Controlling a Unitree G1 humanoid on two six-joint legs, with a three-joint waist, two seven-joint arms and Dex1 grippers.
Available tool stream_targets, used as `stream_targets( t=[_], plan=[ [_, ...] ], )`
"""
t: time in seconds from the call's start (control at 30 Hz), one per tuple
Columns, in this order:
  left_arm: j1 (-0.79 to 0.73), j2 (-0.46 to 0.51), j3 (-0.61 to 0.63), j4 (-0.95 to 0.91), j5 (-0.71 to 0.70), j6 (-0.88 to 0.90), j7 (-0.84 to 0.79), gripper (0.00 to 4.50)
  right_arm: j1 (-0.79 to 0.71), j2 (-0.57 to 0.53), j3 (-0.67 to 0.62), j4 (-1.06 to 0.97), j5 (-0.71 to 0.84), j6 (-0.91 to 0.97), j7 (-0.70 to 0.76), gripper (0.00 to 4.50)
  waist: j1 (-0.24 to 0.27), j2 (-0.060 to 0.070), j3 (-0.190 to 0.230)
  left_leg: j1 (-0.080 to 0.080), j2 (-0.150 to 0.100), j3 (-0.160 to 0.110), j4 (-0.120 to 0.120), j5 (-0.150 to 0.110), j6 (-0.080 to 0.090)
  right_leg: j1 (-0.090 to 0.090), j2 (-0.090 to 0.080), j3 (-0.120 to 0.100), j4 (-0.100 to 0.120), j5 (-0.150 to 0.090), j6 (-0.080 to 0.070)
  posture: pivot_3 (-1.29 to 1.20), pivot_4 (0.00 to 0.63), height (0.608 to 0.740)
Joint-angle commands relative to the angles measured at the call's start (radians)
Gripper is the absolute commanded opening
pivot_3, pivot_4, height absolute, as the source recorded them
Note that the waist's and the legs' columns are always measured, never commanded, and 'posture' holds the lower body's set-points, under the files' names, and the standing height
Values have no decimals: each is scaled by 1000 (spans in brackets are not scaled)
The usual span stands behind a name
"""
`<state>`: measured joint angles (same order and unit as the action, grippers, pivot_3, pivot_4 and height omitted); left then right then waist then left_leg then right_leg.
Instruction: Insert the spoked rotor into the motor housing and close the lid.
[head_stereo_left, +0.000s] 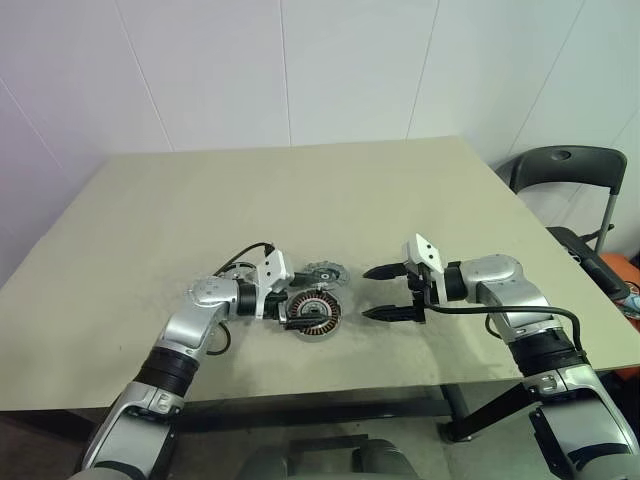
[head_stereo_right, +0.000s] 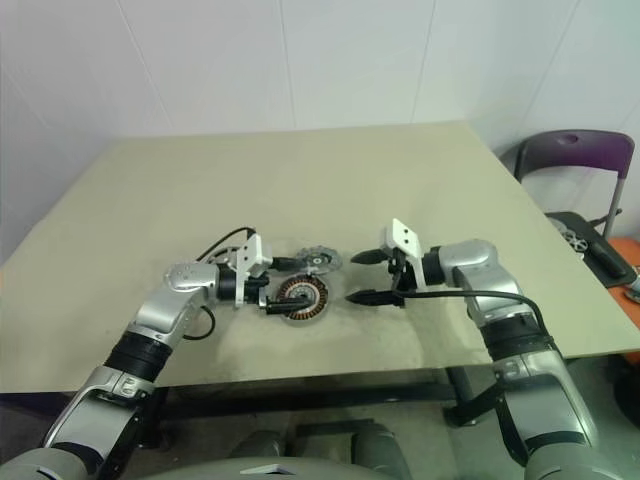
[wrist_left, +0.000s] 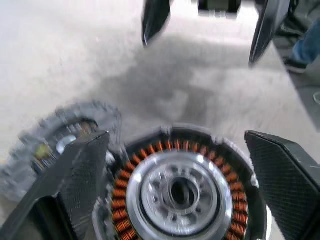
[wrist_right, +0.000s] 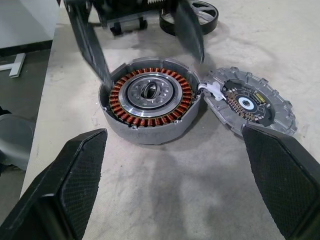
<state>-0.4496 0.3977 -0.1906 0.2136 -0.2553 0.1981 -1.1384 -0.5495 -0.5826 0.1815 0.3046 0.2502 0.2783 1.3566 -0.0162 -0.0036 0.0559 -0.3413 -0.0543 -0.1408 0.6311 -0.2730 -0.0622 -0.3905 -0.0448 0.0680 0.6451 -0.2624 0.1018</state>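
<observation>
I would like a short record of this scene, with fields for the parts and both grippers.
motor housing: on the table, copper windings showing, uncovered
lid: flat on the table beside the housing
spoked rotor: on the table beyond the housing, not inserted
left gripper: open, fingers on either side of the housing
right gripper: open, empty, facing the housing

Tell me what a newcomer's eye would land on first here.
The motor housing with its bright ring of copper windings, sitting open near the table's front edge. Beside it lies the notched grey lid, joined by a small white tab. The left gripper straddles the housing with jaws open; the right gripper faces it, open too.
</observation>
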Motion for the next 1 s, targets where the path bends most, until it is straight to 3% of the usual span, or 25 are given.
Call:
stream_targets(
  t=[0.03, 0.33, 0.5, 0.8, 1.0],
  plan=[
    [4, 51, 95, -109, -57, 37, 30, 4458, -29, 20, 7, -66, 11, 12, -9, 4500, -3, 0, 0, 0, 0, 0, 0, 0, 0, 0, 0, 0, 0, 0, 0, 0, 0, 740],
    [234, 227, 310, -303, -141, 96, 94, 4458, -107, 116, 77, -108, -2, 147, -73, 4500, -7, 0, 0, 0, 1, 0, -1, 0, 0, -1, 0, 0, 0, 0, 0, 0, 0, 740],
    [417, 243, 409, -400, -181, 101, 149, 4500, -144, 179, 116, -77, -17, 171, -97, 3312, 2, 0, 0, 0, 1, 0, -1, 0, 0, -1, -1, 0, 0, 0, 0, 0, 0, 740],
    [586, 227, 458, -493, -192, 79, 217, 4500, -160, 216, 172, -8, -58, 132, -82, 75, 1, 0, 0, 0, 1, 0, -1, 0, 0, -1, -1, 0, 0, -2, -3, 0, 0, 740],
    [607, 222, 457, -509, -196, 72, 241, 4500, -165, 237, 190, 48, -85, 99, -85, 17, -1, 0, 0, 0, 1, 0, -1, 0, 0, -1, 0, 0, 0, -2, -3, 0, 0, 740]
  ],
)
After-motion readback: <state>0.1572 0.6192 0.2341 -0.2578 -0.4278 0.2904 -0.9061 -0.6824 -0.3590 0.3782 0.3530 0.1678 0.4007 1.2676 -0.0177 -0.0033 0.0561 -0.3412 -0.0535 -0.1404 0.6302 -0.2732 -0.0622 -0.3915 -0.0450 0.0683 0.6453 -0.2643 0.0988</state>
